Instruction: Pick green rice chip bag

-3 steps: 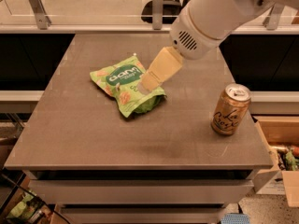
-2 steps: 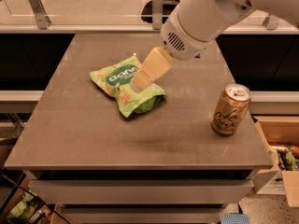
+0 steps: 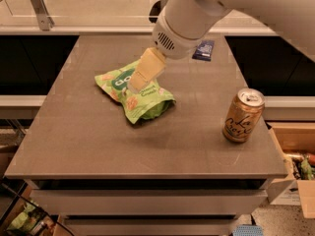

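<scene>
Bag [image 3: 147, 104] sits under the gripper [image 3: 134, 85], not yet lifted

Light green, crinkly and puffed, it lies flat left of centre on the desk [image 3: 98, 141] with its logo facing up, so it looks open to a reach from above. The cream gripper slants down from the white arm [image 3: 187, 18], its tip over the logo. I cannot tell whether it touches, nor how wide the jaws stand. The desk is smooth and grey. A gold can [image 3: 243, 116] stands upright well apart to the right, and a dark packet [image 3: 204, 49] lies at the back.

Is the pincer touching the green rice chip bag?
Cannot tell. Camera view: the pincer overlaps the green rice chip bag at its logo; neither contact nor gap shows.
</scene>
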`<action>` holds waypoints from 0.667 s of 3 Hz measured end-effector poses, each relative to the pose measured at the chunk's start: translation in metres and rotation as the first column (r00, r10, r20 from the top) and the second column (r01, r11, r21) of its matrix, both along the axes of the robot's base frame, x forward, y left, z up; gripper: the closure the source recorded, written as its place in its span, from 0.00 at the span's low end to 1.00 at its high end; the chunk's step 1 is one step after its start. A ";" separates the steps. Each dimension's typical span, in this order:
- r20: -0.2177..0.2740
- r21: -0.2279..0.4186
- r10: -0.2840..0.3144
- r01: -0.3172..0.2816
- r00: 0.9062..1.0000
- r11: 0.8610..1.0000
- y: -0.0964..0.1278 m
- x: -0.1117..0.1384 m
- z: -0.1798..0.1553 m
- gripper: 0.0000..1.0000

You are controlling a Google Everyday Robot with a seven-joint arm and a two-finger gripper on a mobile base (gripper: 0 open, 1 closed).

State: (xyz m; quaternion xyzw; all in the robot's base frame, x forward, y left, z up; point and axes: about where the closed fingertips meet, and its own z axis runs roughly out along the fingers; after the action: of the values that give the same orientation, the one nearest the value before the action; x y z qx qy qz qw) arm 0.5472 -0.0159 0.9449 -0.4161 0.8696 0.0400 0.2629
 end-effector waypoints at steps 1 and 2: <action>-0.041 -0.017 0.004 -0.004 0.999 1.000 0.011 0.008 -0.017 0.00; -0.101 -0.023 0.001 -0.003 0.995 1.000 0.021 0.014 -0.042 0.00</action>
State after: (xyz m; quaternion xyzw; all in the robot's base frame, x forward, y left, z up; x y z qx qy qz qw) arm 0.5609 0.0047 0.9029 -0.4173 0.8818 0.0513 0.2139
